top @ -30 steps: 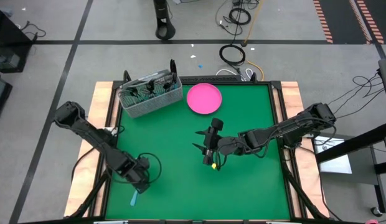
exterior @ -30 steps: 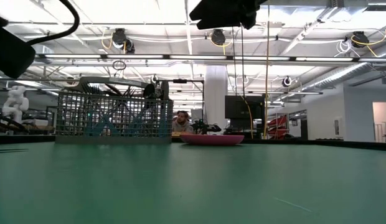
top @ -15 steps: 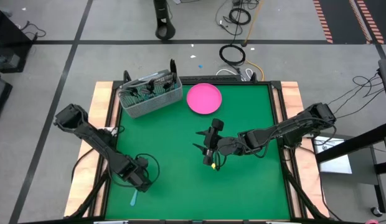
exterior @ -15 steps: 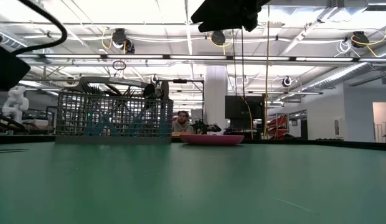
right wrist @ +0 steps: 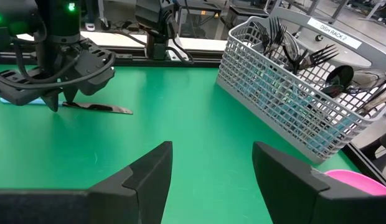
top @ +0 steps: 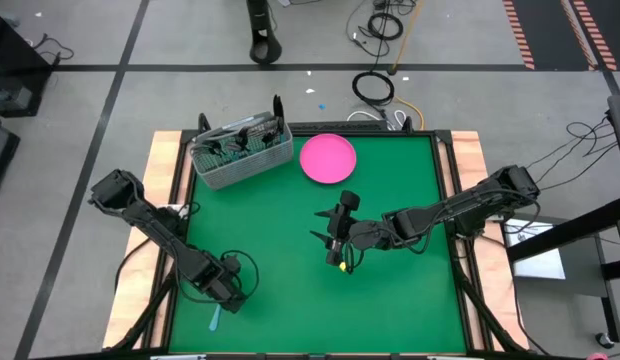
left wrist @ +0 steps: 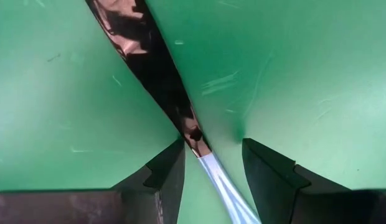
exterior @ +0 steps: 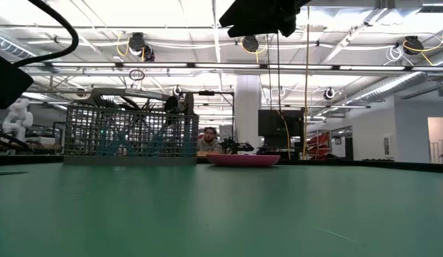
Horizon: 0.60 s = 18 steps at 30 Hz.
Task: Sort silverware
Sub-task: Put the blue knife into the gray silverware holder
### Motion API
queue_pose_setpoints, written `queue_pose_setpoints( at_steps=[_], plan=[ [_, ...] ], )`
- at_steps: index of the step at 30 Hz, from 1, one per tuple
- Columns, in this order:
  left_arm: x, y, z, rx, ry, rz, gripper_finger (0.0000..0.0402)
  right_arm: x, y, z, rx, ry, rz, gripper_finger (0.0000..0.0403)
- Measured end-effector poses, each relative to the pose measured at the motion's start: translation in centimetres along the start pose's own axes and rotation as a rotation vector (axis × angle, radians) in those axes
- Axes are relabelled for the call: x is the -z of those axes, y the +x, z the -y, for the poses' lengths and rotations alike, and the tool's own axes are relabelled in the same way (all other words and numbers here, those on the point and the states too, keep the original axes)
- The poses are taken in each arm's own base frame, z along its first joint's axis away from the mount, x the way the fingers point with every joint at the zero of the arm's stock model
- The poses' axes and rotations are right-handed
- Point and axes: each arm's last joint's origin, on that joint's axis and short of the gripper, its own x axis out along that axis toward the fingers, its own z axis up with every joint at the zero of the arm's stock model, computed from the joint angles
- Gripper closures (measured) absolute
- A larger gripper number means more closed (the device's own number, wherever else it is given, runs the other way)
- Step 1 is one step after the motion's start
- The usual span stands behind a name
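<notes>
So we've got the left gripper (left wrist: 211, 165) down low at the near-left part of the green table (top: 390, 300), fingers (left wrist: 165, 171) spread on either side of a knife (left wrist: 180, 118) with a light blue handle lying flat, not clamped on it. The right gripper (right wrist: 211, 168) hovers mid-table, fingers apart and empty. The rest of the silverware (right wrist: 292, 53) stands in the wire basket (top: 240, 160) beside the pink plate (top: 327, 158).
</notes>
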Motion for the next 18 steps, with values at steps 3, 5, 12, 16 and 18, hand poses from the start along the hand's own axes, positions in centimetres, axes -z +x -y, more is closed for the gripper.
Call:
queue_pose_setpoints(
  at_steps=[3,5,12,16,18],
  plan=[
    [0.0,0.0,0.0,0.0,0.008,0.006,0.024,0.0,0.0,0.0,0.0,0.0,0.0,0.0193],
    [-0.1,0.1,0.0,-0.005,0.02,0.013,0.0242,0.0,0.0,0.0,0.0,0.0,0.0,0.0193],
    [-0.3,1.4,0.1,-0.066,0.045,0.017,0.028,0.0,0.0,0.0,0.0,0.0,0.0,0.0193],
    [-0.4,1.4,0.0,-0.075,0.062,0.018,0.0308,0.0,0.0,0.0,0.001,0.0,0.0,0.0193],
    [-0.5,1.3,0.0,-0.083,0.07,0.02,0.0325,0.0,0.0,0.0,0.001,0.0,0.0,0.0193]
  ],
)
